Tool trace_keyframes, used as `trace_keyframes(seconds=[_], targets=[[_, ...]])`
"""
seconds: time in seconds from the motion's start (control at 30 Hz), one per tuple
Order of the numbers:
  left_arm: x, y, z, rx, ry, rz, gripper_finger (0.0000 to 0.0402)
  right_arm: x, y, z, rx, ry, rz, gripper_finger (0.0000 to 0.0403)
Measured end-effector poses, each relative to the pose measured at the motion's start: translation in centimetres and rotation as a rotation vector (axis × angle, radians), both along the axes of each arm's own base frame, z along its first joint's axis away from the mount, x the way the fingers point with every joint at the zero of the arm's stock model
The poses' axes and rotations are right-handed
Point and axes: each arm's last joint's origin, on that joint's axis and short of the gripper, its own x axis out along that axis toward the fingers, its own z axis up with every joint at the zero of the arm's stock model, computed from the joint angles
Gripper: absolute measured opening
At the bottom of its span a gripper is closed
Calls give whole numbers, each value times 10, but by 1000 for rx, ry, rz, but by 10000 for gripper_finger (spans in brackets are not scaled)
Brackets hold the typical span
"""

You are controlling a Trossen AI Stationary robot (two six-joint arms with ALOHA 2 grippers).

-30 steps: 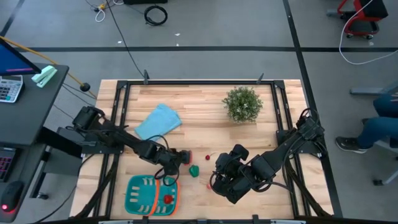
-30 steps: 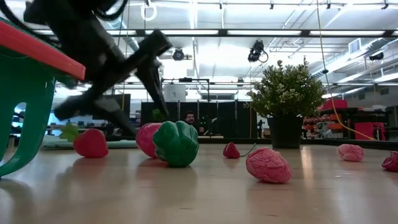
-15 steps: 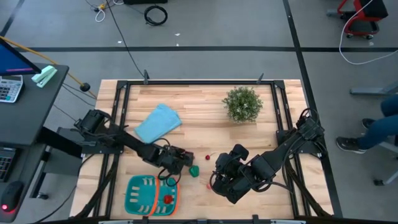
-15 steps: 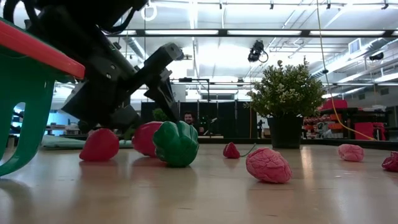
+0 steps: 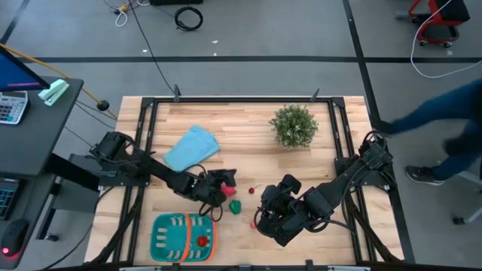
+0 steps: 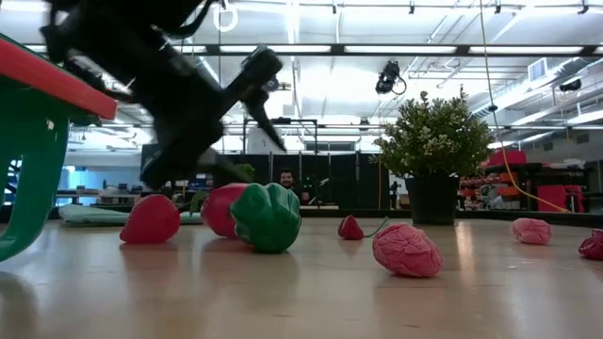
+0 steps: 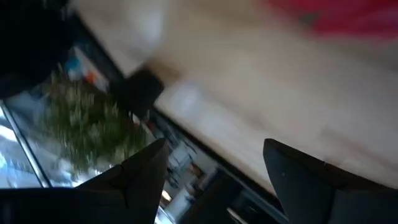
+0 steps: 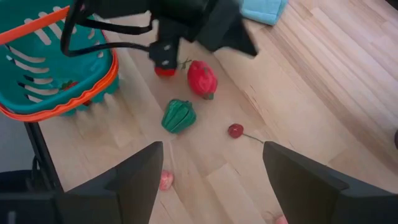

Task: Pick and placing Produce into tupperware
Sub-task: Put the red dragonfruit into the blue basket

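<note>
The teal tupperware (image 5: 167,233) with its orange band stands near the table's near edge, with a red piece (image 5: 202,241) inside. Just beyond its far right corner lie a red strawberry (image 6: 149,218), a larger pink-red fruit (image 8: 202,79) and a green pepper (image 8: 179,116). A cherry (image 8: 235,130) and pink berries (image 6: 407,250) lie farther right. My left gripper (image 5: 227,179) hovers open above the strawberry and the pink-red fruit, holding nothing (image 7: 214,168). My right gripper (image 5: 269,217) waits open right of the pepper (image 8: 211,180).
A bushy potted plant (image 5: 294,126) stands at the table's far right, and a light blue folded cloth (image 5: 192,147) lies far left of centre. More pink pieces (image 6: 532,230) sit toward the right edge. A person (image 5: 437,113) passes beyond the table's right side.
My left gripper dipped down to the strawberry beside the tupperware, then rose and swung a little toward the far edge. The strawberry slid slightly toward the pepper and stayed on the table. A person beyond the table's right edge began to move.
</note>
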Motion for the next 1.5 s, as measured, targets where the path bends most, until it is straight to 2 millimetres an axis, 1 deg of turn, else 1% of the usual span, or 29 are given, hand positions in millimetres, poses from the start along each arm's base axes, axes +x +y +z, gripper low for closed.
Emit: trace_keyframes(seconds=[0.1,0.23,0.33,0.43,0.57,0.63,0.7,0.77,0.87,1.0,1.1,1.17,1.27,1.37,1.43,1.5], targets=[[6,2,14,-28,-56,48,272,0,0,0,0,0,0,286],[14,-1,37,-93,-125,90,272,-1,1,0,-2,2,4,286],[18,-4,53,-188,-164,174,272,-2,2,0,-17,11,31,286],[17,-8,70,-406,-170,289,272,-4,5,0,-21,24,53,286],[17,-15,94,-841,-111,464,270,-7,9,0,-34,35,89,286],[18,-20,105,-1012,-81,530,267,-8,11,0,-43,39,108,286],[19,-24,112,-1141,-77,584,264,-9,12,0,-54,44,128,286],[20,-27,116,-1219,-89,627,261,-9,13,0,-71,53,152,286],[18,-31,117,-1240,-94,651,259,-10,14,0,-94,65,189,286],[18,-31,117,-1256,-105,666,260,-10,14,0,-102,62,189,286],[23,-23,117,-1352,-207,816,259,-10,14,0,-111,63,196,286],[26,-15,113,-1363,-241,885,256,-10,14,0,-121,67,208,286],[32,-2,102,-1332,-245,914,253,-10,14,0,-120,66,206,286],[34,10,82,-1324,-228,972,253,-10,14,0,-115,62,202,286],[37,14,76,-1337,-237,974,252,-11,16,0,-113,58,207,286],[37,17,73,-1351,-254,968,252,-11,17,0,-114,59,209,286]])
